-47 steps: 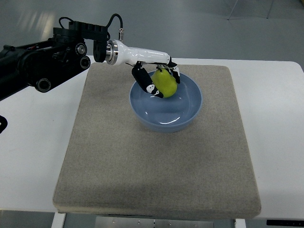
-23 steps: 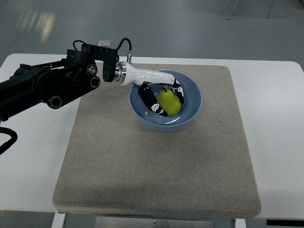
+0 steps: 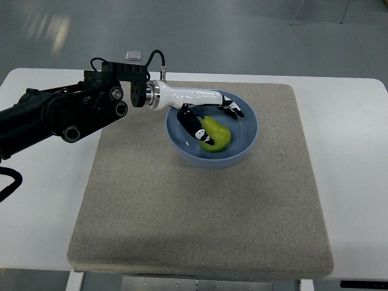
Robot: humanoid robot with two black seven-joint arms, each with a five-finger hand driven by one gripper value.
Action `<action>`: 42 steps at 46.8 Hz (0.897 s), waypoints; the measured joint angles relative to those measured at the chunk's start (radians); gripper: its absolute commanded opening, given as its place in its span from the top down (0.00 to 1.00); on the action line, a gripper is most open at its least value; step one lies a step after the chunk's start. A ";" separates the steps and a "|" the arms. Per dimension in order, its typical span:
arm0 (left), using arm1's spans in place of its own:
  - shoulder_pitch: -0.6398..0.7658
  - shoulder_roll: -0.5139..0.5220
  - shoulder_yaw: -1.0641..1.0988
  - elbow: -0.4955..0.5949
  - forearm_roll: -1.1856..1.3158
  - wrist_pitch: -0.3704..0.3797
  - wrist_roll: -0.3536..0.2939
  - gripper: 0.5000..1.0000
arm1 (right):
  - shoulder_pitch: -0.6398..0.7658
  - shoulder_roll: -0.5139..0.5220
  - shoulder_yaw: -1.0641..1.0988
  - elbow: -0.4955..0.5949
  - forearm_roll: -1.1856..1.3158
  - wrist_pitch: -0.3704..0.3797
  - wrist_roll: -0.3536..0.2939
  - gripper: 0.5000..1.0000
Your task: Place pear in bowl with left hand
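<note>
A yellow-green pear (image 3: pixel 215 134) lies on the bottom of the blue bowl (image 3: pixel 247 136), which stands on the grey mat at the upper middle. My left hand (image 3: pixel 213 116) reaches into the bowl from the left, over its far left rim. Its fingers (image 3: pixel 233 110) are spread open above and behind the pear. The thumb (image 3: pixel 196 127) still lies against the pear's left side. The right arm does not show.
The grey mat (image 3: pixel 200 212) covers most of the white table (image 3: pixel 357 157). My black left arm (image 3: pixel 54 115) stretches across the table's upper left. The grey floor lies beyond the table's far edge.
The left hand lowered the pear into the bowl, then spread its fingers and let it go. The pear now rests on the bowl's bottom.
</note>
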 measured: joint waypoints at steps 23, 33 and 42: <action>-0.014 0.010 -0.049 0.004 -0.067 0.018 0.001 0.08 | 0.000 0.000 0.000 0.000 0.000 0.000 0.000 0.15; -0.028 0.037 -0.118 0.068 -0.081 0.019 0.002 0.08 | 0.000 0.000 0.000 0.000 0.000 0.000 0.000 0.15; -0.030 0.054 -0.155 0.175 -0.093 0.020 0.001 0.08 | 0.000 0.000 0.000 0.000 0.000 0.000 0.000 0.15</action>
